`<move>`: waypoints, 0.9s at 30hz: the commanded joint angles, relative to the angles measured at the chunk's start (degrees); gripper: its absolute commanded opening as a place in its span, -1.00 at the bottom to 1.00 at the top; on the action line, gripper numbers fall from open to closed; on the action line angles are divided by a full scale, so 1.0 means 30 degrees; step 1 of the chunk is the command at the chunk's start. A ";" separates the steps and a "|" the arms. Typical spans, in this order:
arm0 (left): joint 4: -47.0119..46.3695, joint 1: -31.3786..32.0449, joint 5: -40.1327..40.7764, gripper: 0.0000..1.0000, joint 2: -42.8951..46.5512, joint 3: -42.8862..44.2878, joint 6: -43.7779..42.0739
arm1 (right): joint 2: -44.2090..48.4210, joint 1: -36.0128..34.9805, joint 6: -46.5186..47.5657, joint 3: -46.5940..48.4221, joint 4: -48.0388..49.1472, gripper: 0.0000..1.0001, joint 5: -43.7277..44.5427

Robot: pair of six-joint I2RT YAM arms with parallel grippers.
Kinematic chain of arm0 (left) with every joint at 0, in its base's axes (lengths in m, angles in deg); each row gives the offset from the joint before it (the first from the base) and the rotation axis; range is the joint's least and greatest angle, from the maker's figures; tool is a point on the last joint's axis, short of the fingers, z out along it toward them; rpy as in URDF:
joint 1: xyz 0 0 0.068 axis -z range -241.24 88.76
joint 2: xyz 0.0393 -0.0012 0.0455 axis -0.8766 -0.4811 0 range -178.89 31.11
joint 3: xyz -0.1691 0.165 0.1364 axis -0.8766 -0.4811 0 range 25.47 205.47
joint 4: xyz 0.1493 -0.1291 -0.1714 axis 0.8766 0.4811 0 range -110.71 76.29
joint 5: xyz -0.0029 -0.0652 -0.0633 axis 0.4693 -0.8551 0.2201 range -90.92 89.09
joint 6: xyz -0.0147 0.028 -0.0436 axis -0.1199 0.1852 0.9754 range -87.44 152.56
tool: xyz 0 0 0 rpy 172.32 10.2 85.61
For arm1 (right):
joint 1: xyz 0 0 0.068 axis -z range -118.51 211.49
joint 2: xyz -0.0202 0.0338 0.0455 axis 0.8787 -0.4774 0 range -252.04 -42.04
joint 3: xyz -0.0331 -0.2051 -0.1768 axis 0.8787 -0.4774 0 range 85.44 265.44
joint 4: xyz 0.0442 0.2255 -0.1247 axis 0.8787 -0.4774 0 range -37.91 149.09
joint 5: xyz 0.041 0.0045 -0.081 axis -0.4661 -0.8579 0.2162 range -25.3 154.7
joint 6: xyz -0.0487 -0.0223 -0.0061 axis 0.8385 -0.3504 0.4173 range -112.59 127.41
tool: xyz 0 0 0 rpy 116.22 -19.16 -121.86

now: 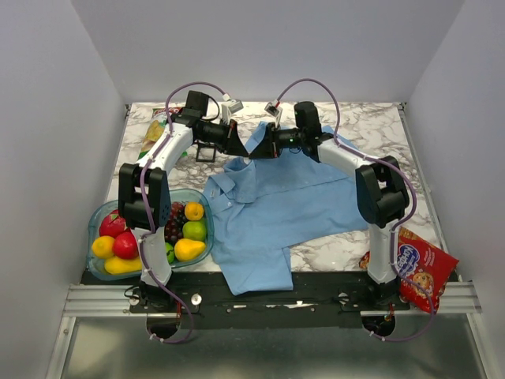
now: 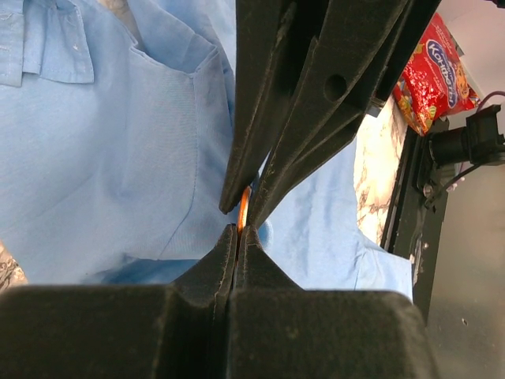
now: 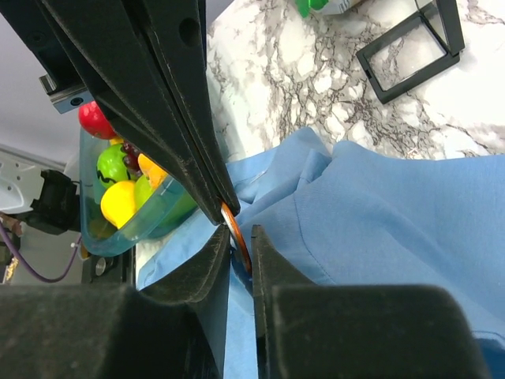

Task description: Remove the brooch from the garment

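At twelve o'clock of the marble table point(image 1: 371, 118), where both arms met over the shirt's far edge:

1. Left gripper point(image 2: 237, 234). Fingers pressed flat together with no gap. The tips lay against the lower end of a small orange ring. Whether cloth or ring was caught between them could not be told.

2. Right gripper point(image 3: 241, 245). It came in from three o'clock, nose to nose with the left. The fingers stood narrowly apart with the ring in the gap. Whether the pads pressed on it could not be told.

3. Brooch point(image 3: 235, 227). A thin copper-orange ring, seen edge-on. It sat on the blue cloth between the two sets of fingertips.

4. Garment point(image 1: 276, 205). A light blue short-sleeved shirt, spread across the table's middle with its collar toward nine o'clock. Its far edge was lifted toward the grippers, and a sleeve hung over the near edge at six o'clock.

5. Black frame point(image 3: 422, 77). Rectangular and hollow, it lay flat at eleven o'clock, near the shirt but apart from it.

6. Fruit bowl point(image 3: 134, 233). Clear teal, at eight o'clock just beside the shirt. It held red, yellow and green fruit and dark grapes.

7. Snack bag point(image 1: 422, 272). Red, at four o'clock beside the right arm's base.
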 commanded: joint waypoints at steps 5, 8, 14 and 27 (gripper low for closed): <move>-0.1072 0.0121 -0.0988 -1.00 0.0229 -0.0162 0.1607 | -0.0522 -0.0538 0.2554 0.0981 -0.2672 -0.76 0.2394; -0.1220 0.0121 -0.1047 -1.00 0.0258 -0.0338 0.1842 | -0.0493 -0.0539 0.2790 0.1069 -0.2937 -0.76 0.2953; -0.0230 0.0092 -0.0287 -1.00 0.0288 -0.0251 0.0587 | 0.0294 -0.0422 0.2936 0.1216 -0.2674 -0.42 0.0556; 0.0804 0.0150 0.2554 -1.00 0.1105 -0.0102 -0.1822 | 0.3314 0.1688 0.5565 -0.0071 -0.4840 -0.16 -0.0301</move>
